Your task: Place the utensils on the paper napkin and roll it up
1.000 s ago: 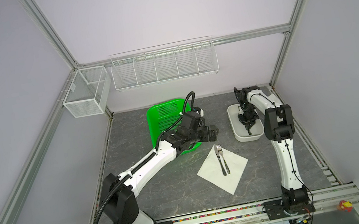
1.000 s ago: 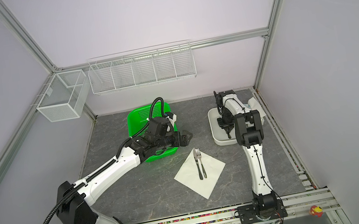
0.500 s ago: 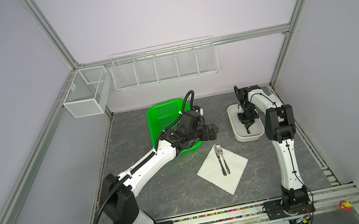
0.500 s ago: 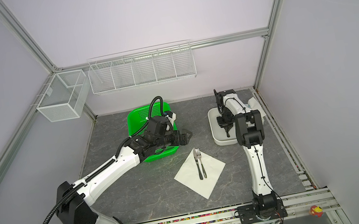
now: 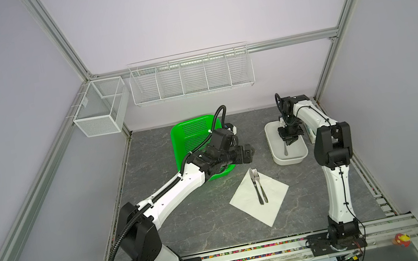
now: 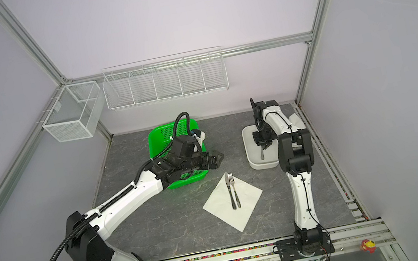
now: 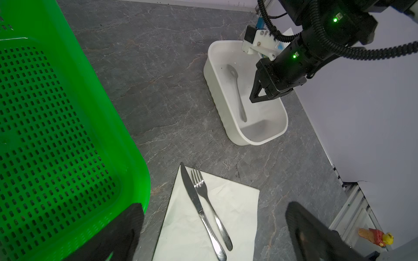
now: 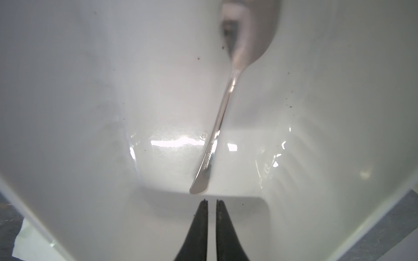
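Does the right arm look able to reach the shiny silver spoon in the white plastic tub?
Likely yes: the right hand hovers over the white plastic tub close to the shiny silver spoon, nothing between them; its shut jaws must open first.

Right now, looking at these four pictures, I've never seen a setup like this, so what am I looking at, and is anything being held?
This is a robot with two white jointed arms on a grey table, each ending in a two-fingered gripper. Two pictures come from a camera head high above and show the whole scene almost identically; the other two come from small cameras on the arms' wrists. On the table lie a white paper napkin with a knife and a fork side by side on it, a green basket, and a white tub with a spoon inside. The left gripper hangs open near the basket, empty. The right gripper is shut, down in the tub just short of the spoon's handle, holding nothing.
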Motion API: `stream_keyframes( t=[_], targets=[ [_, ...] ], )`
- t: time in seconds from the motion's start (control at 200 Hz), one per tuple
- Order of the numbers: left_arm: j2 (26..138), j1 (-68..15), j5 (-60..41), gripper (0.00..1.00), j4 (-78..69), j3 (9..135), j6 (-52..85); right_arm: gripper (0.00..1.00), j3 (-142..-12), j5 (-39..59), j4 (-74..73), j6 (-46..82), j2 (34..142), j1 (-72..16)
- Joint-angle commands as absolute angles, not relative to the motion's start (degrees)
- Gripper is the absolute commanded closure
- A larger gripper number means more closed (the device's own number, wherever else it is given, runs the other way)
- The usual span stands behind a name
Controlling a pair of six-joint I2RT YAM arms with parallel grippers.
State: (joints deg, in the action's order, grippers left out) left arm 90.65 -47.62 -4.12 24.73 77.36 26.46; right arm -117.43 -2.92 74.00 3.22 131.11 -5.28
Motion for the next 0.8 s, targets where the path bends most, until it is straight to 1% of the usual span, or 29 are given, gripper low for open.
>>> stream_keyframes(
  t=[0.0, 0.095, 0.17, 0.215, 0.275, 0.38, 0.395, 0.6, 0.685, 0.795],
  targets=[
    [89.48, -47.35, -3.85, 0.01, 24.53, 77.2, 25.96, 0.87, -117.06, -1.39, 74.25, 3.55, 128.34, -5.06],
    [89.56, -47.37, -3.95, 0.01, 24.53, 77.22, 25.97, 0.86, -117.31, -2.16, 74.12, 3.83, 128.73, -5.06],
    [89.64, -47.34, -4.05, 0.01, 24.38, 77.24, 26.1, 0.8, -117.81, -4.37, 73.37, 5.22, 129.79, -5.04],
    [89.65, -47.37, -4.17, 0.01, 24.46, 77.29, 26.16, 0.79, -120.0, -5.84, 74.87, 6.47, 131.61, -4.95],
    [89.65, -47.35, -4.17, 0.01, 24.44, 77.39, 26.1, 0.71, -122.82, -6.65, 75.61, 8.75, 134.18, -4.51],
    [89.58, -47.37, -4.06, 0.01, 24.46, 77.46, 26.13, 0.69, -127.01, -4.1, 75.35, 11.5, 138.37, -3.41],
    [89.56, -47.37, -4.14, 0.01, 24.5, 77.45, 26.11, 0.68, -127.96, -4.26, 75.49, 12.08, 139.09, -3.4],
    [88.89, -47.37, -3.35, 0.01, 25.09, 77.02, 25.86, 0.67, -135.45, -5.74, 76.61, 14.38, 145.29, -3.13],
    [88.8, -47.33, -3.1, 0.01, 24.98, 76.96, 25.94, 0.67, -135.43, -5.77, 75.91, 14.48, 146.13, -3.0],
    [88.85, -47.33, -3.23, 0.01, 24.96, 77.06, 26.02, 0.7, -135.19, -4.06, 76.08, 13.93, 147.45, -3.05]
  ],
)
